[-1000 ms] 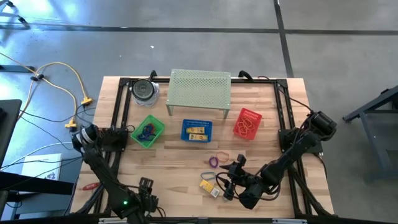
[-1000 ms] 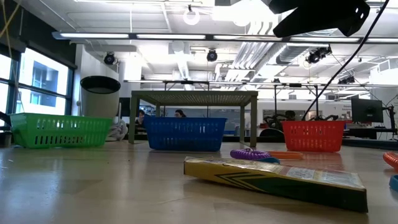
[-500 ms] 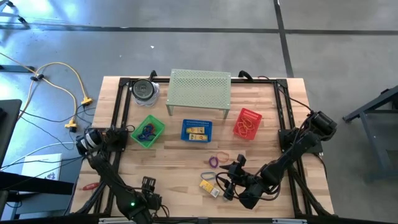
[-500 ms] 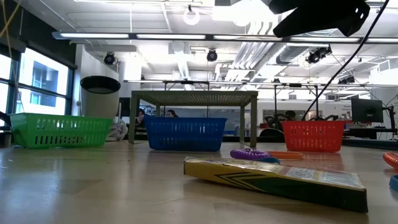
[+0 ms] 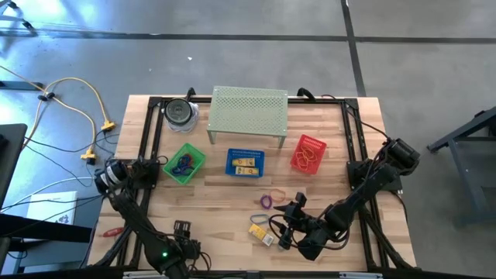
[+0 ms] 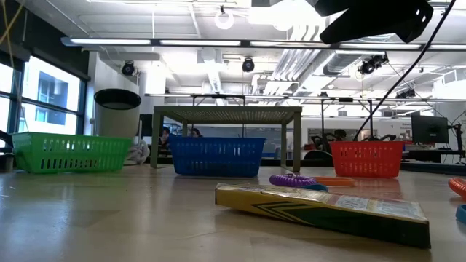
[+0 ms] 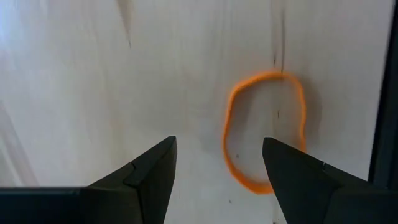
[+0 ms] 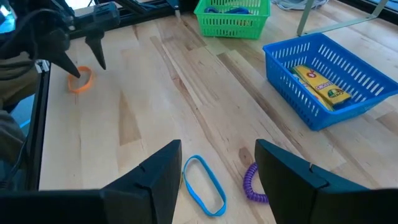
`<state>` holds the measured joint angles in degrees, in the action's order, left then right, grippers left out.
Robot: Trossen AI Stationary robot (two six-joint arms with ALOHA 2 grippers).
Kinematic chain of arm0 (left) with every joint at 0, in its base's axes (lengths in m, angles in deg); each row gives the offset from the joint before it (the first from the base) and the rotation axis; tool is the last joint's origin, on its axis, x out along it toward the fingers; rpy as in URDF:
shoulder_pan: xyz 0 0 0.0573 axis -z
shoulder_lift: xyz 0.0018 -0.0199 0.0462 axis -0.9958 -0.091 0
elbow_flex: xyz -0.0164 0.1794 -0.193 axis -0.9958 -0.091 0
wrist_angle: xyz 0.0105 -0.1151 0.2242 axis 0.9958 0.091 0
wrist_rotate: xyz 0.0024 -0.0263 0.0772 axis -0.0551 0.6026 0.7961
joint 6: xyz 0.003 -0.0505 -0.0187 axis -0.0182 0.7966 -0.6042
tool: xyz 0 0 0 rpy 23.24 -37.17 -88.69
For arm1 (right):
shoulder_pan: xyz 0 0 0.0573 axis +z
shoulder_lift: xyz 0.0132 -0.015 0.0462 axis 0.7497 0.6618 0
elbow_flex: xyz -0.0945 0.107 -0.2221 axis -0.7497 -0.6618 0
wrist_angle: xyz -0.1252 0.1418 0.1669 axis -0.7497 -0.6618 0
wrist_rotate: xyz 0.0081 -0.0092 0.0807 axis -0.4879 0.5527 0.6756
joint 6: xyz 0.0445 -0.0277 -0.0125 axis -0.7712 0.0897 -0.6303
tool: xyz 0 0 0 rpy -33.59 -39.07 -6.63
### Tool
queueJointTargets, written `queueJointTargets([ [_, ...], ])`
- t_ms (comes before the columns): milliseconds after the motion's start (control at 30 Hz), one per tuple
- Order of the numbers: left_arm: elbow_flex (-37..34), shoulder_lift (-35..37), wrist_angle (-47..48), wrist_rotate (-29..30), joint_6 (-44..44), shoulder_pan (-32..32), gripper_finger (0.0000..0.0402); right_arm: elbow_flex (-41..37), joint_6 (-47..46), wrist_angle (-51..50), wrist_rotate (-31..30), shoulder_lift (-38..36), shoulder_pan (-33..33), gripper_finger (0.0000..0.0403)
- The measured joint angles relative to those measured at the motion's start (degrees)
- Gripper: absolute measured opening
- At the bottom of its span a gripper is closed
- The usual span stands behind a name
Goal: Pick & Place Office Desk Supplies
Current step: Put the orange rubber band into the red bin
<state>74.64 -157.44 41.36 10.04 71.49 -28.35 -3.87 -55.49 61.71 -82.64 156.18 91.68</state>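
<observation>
An orange band loop (image 7: 264,134) lies flat on the wood near the table's front left corner. My left gripper (image 7: 217,155) points down over it and is open, with one fingertip (image 7: 277,155) over the loop; the right wrist view shows it (image 8: 88,67) by the band (image 8: 81,81). My right gripper (image 8: 217,163) is open and well above the front middle, above a blue band (image 8: 205,177) and a purple coil (image 8: 250,180). A yellow box lies beside it. A long yellow box (image 6: 320,207) lies flat in the low view. My left gripper comes at the orange band from above with its fingers apart. One fingertip (image 7: 277,155) stands over the loop's near edge (image 7: 249,183). I cannot tell whether it touches the band, which lies flat on the table.
A green basket (image 5: 184,163), a blue basket (image 5: 245,162) holding yellow boxes and a red basket (image 5: 308,153) stand in a row across the middle. Behind them are a perforated stand (image 5: 248,112) and a round tin (image 5: 180,113). Black rails (image 5: 358,139) frame the table.
My left arm has sunk a little toward the table at the front left corner, and is still moving slowly. Its fingers have stayed apart. My right arm and the supplies have kept their places.
</observation>
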Motion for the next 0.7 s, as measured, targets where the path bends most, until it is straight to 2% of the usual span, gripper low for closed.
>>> queueJointTargets([
  [233, -2.09, 0.13, -2.96, -0.98, 1.62, 0.41, 0.0229, 0.0, 0.0, 0.01, 0.38, 0.0, 0.0, 0.0193],
  [333, -2.16, 0.13, -3.06, -2.77, 4.83, 0.4, 0.022, 0.0, 0.0, 0.01, 0.38, 0.0, 0.0, 0.0193],
  [467, -2.22, 0.13, -3.42, -3.64, 6.34, 0.37, 0.0183, 0.0, 0.0, -0.01, 0.38, 0.0, 0.0, 0.0193],
  [700, -2.56, 0.11, -4.17, -4.13, 7.9, 0.45, 0.009, -0.02, 0.0, 0.01, 0.38, 0.0, 0.0, 0.0193],
])
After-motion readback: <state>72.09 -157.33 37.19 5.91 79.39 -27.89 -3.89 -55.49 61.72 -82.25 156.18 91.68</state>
